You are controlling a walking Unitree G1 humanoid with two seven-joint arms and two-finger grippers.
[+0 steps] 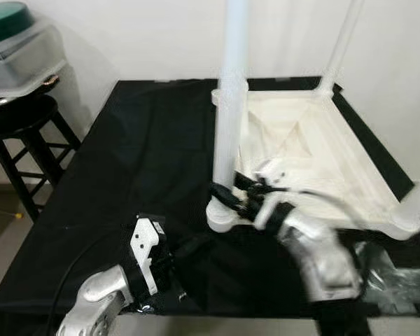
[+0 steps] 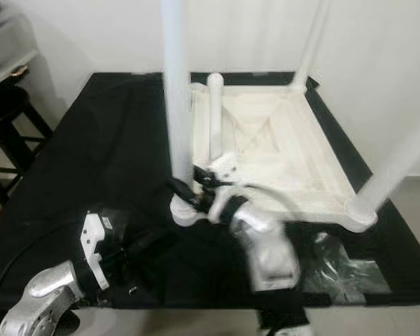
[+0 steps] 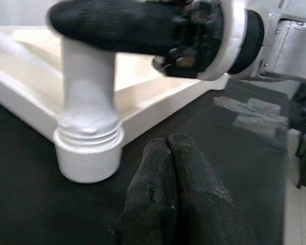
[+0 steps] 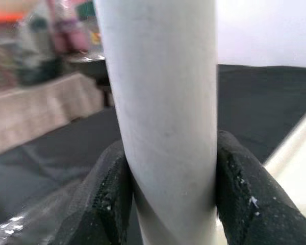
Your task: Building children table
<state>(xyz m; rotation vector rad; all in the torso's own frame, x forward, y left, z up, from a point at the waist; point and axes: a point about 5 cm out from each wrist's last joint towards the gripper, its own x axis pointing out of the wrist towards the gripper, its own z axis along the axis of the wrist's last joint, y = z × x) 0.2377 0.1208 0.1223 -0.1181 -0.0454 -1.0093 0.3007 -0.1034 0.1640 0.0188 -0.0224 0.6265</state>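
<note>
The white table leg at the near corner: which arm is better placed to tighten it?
The right. Its end effector is shut on the table leg; the left end effector is shut on nothing, beside the socket.

The right end effector [image 4: 166,194] reaches forward from its bent silver arm, fingers clamped. The left end effector [image 3: 176,178] rests low, fingertips pressed together.

1. A black cloth [image 1: 126,175] covers the work surface.
2. A dark wooden stool [image 1: 24,143] stands off the cloth's left edge, by the white wall [image 1: 140,35].
3. A clear plastic bin [image 1: 21,66] with a green lid [image 1: 7,17] sits on the stool.
4. Crumpled clear plastic wrap [image 1: 399,276] lies on the cloth's near right corner.
</note>
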